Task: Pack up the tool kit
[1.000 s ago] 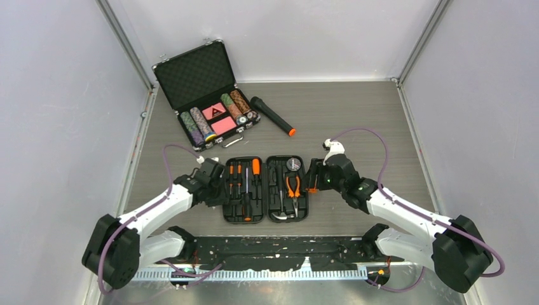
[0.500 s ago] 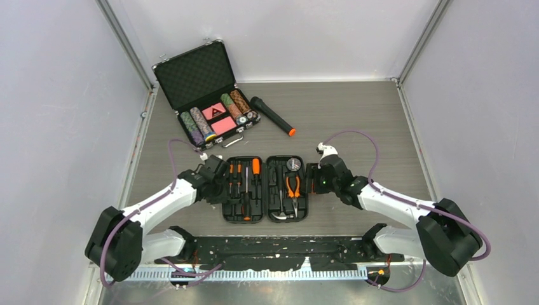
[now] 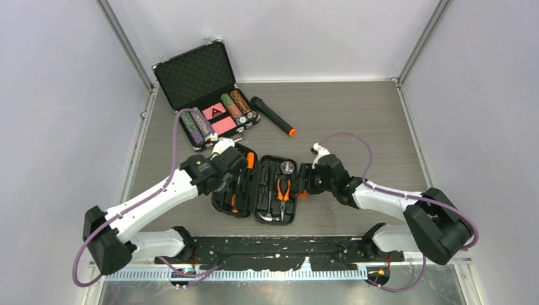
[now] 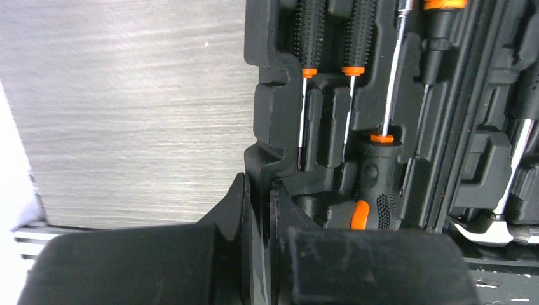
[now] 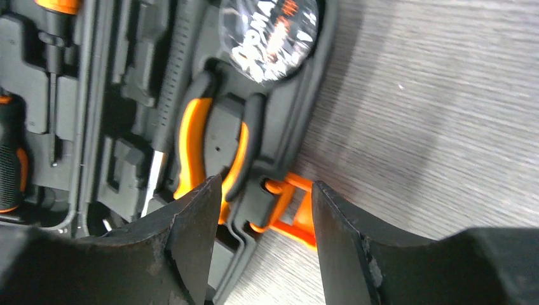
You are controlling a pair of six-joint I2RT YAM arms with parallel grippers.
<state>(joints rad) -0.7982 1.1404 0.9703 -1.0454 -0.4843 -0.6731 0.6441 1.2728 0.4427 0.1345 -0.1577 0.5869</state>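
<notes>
Tool kit (image 3: 257,190) lies open near the middle of the table's (image 3: 356,114) near edge, with screwdrivers (image 4: 309,38) in its left half and pliers (image 5: 191,140) in the right. On the left half's outer rim the left gripper (image 4: 257,190) is clamped tight, and that half seems tilted up. Around the orange latch (image 5: 289,213) the right gripper (image 5: 267,190) stands with fingers apart.

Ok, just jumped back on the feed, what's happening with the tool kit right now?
The left arm's jaws are clamped on the outer rim of the tool kit's left half, which looks tipped up as if to fold it over. The right arm's jaws stand open on either side of the orange latch at the case's right edge, not gripping it. Screwdrivers and pliers sit in their slots; the case is not yet closed.
</notes>
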